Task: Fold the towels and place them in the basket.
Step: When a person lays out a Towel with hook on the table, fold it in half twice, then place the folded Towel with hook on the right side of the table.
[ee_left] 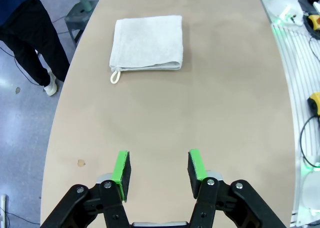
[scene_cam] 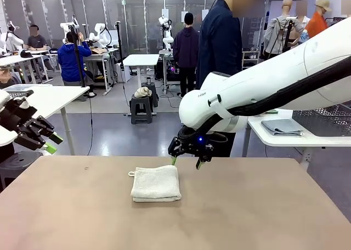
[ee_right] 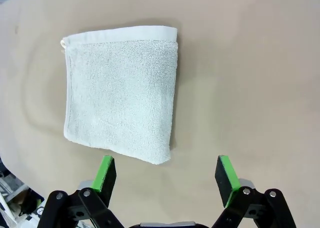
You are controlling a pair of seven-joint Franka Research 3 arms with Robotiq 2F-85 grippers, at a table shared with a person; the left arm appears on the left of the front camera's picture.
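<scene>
The cream towel [scene_cam: 156,183] lies folded, flat and nearly square, near the middle of the tabletop [scene_cam: 247,217], a little toward the far edge. Its slightly longer side runs front to back. Its loop sticks out at the far left corner, and the stacked layers show along the edge facing the robot.

The right gripper [scene_cam: 186,162] hovers low just off the towel's near right corner, fingers pointing down, jaws wide apart and holding nothing. In the right wrist view the towel [ee_right: 121,90] lies ahead and to the left of that gripper [ee_right: 165,168], with its nearest corner just above the gap between the fingers. A short move away from the robot and to the left would bring the fingers over the cloth.

The left gripper [scene_cam: 54,142] hangs raised by the tabletop's left edge, well apart from the towel. Its jaws are also parted and empty. From its wrist camera the towel [ee_left: 146,43] sits far ahead of that gripper [ee_left: 159,160], so the right arm is clearly the nearer one for a pick-up.

The tabletop is smooth, matt and tan, bare around the towel apart from a small dark speck towards the left edge. A person in dark clothes [scene_cam: 219,36] stands at the far side. A folded grey-blue cloth [scene_cam: 282,126], likely the second towel, rests on a white side table [scene_cam: 285,140] to the right.
</scene>
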